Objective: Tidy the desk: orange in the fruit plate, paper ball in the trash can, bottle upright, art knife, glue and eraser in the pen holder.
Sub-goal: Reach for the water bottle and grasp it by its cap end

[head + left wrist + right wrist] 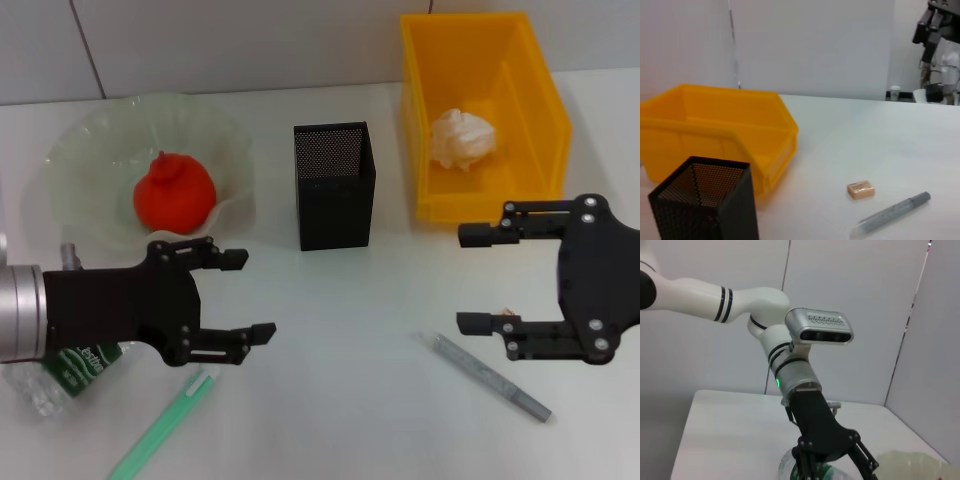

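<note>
Beside the grey pen [892, 212] lies the tiny beige rectangular eraser [860, 189].

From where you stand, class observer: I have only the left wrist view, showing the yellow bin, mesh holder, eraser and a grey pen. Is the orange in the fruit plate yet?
Observer: Yes, the orange sits in the fruit plate.
Operator: And the paper ball?
Observer: The paper ball lies inside the trash can.
Operator: The bottle?
Observer: The bottle lies on the table, partly under the left arm. The left gripper and the right gripper are both open.
</note>
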Controlling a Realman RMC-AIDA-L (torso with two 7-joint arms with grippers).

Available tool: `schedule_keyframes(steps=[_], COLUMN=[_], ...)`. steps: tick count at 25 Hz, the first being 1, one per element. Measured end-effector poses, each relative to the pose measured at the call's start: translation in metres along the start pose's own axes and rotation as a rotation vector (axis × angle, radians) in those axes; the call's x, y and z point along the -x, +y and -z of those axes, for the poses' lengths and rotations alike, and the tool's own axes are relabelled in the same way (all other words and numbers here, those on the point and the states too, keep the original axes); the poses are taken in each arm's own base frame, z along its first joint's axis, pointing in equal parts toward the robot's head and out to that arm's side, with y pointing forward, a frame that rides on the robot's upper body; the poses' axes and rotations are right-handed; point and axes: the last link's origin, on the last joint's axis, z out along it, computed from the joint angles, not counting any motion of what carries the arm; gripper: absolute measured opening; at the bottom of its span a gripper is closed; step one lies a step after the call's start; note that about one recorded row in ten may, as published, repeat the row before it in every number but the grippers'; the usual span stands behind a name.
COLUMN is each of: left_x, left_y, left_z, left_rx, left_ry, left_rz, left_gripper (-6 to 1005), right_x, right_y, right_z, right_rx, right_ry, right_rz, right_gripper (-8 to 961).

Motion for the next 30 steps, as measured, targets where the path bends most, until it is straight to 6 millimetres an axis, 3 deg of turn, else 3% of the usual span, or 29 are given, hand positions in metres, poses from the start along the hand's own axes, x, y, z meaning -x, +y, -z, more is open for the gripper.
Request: schedule_keyframes(steps=[13,19,30], left_x=[0.004,0.015,0.018], left_y=[-0.007,-0.017,-0.036], left_z=[0.013,0.017,0.023], left_rx=[-0.056,-0.127,-0.267], left_ry=[-0.005,-0.088,-0.198], left_rz=[0.067,0.109,0.169], left_gripper=[857,855,851], right_x=[-0.011,-0.016,-0.02], right_y=[-0.004,-0.007,-0.006], right_z=[0.022,0.023,0.022], right_rx=[-0.078,-0.094,-0.096], right_ry=[0.013,0.002,-0.007], right_rz=[-0.074,-0.111,-0.137], right_gripper=[651,651,652])
